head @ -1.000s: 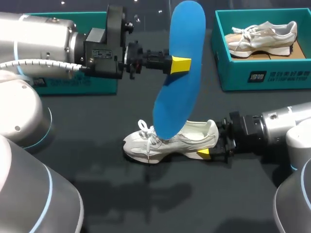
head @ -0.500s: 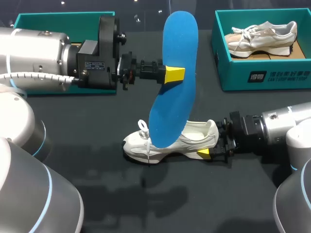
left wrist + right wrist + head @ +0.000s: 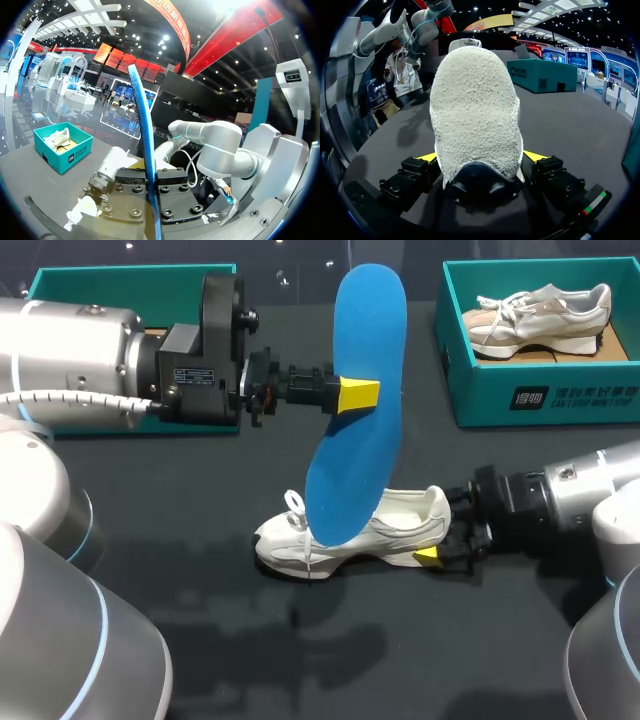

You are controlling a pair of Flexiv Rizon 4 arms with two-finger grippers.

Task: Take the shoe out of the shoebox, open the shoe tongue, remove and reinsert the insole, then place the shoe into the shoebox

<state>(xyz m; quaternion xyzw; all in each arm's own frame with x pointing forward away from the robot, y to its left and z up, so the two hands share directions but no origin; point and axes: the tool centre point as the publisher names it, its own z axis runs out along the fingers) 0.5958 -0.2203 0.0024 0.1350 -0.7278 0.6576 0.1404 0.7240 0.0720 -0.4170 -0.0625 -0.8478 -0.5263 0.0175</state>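
Two grips on. Left gripper [image 3: 358, 397] pinches the blue insole [image 3: 365, 330] at mid-length; it stands upright, lower end over the laces of the shoe [image 3: 400, 515]. Right gripper [image 3: 435, 540] clamps the shoe's heel; the shoe sits on the table [image 3: 200, 580]. Judged: insole light, thin, floppy. A hold nearer the toe should curb buckling.

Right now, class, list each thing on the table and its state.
Insole, out of the shoe, upright, clamped in left fingers.
Shoe on table, standing on its sole, heel clamped in right fingers.
Right shoebox, open, holding a second shoe.
Left shoebox, open.
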